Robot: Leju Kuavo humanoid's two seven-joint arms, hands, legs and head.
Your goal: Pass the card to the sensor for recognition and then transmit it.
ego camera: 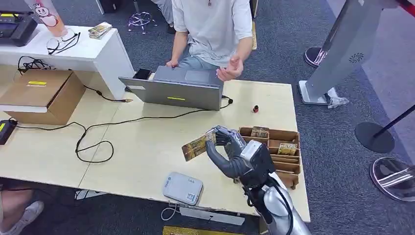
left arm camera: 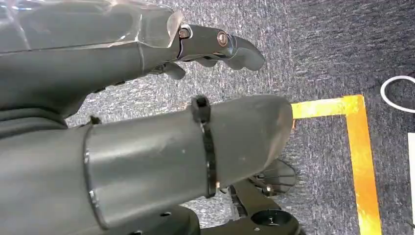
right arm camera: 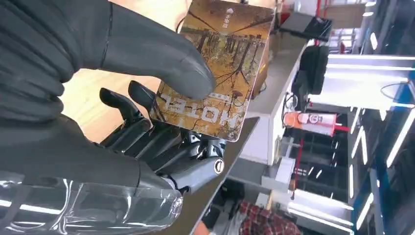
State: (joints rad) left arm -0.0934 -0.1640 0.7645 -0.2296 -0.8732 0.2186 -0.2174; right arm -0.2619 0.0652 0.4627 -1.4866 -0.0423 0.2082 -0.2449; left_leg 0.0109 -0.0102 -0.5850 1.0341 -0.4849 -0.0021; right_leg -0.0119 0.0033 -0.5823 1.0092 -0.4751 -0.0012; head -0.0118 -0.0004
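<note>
Holding the card (ego camera: 198,146) pinched under its thumb, the right hand (ego camera: 226,149) lifts it above the tabletop (ego camera: 147,147), probably to pass it to the seated person. The left hand (left arm camera: 147,98) hangs, fingers apart, holding nothing.

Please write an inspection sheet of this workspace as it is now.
Surface: pale wooden table.
Job's things: brown picture hotel card held above the table; grey flat sensor box near the front edge; wooden card rack with more cards.
Clutter: grey laptop, cardboard box.
Hands: right hand pinches the card; left hand hangs over carpet, holding nothing.
Cables: black cable looped on the table.
Surroundings: seated person.
</note>
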